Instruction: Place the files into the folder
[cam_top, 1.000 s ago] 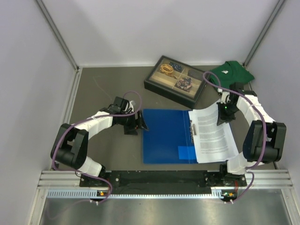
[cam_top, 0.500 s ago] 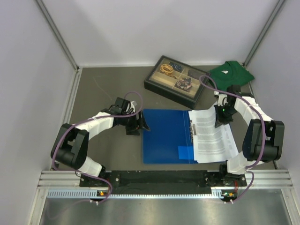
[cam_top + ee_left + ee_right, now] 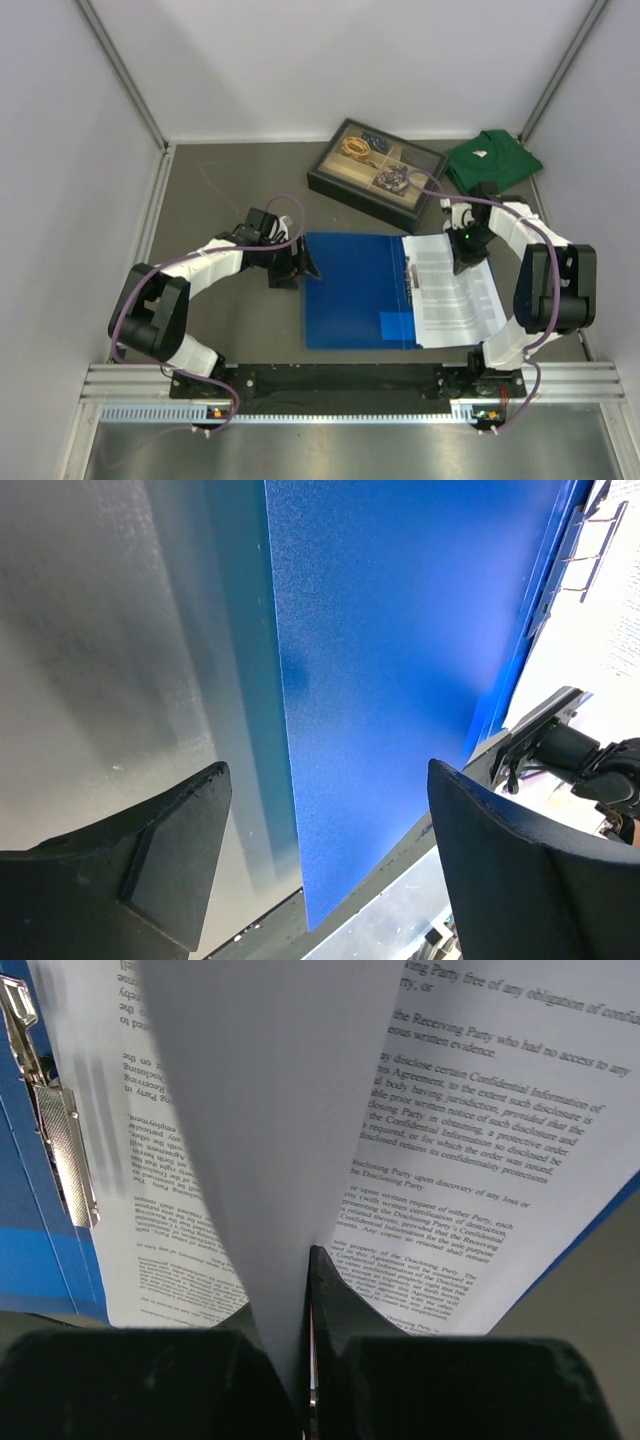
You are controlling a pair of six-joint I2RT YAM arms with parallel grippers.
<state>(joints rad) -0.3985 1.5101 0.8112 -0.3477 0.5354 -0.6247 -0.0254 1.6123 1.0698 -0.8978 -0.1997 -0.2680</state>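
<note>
Files [image 3: 455,295] lie on the open folder's [image 3: 350,290] right half, top sheet pinched at 12 o'clock by right gripper [image 3: 308,1260], best lowered flat and square before release; left gripper [image 3: 330,850], jaws apart, sits at its 9 o'clock edge.

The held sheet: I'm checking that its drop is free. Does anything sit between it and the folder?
Only the other files do. The right pincer grips the sheet above the files lying on the folder; the metal clip sits off to one side.
</note>
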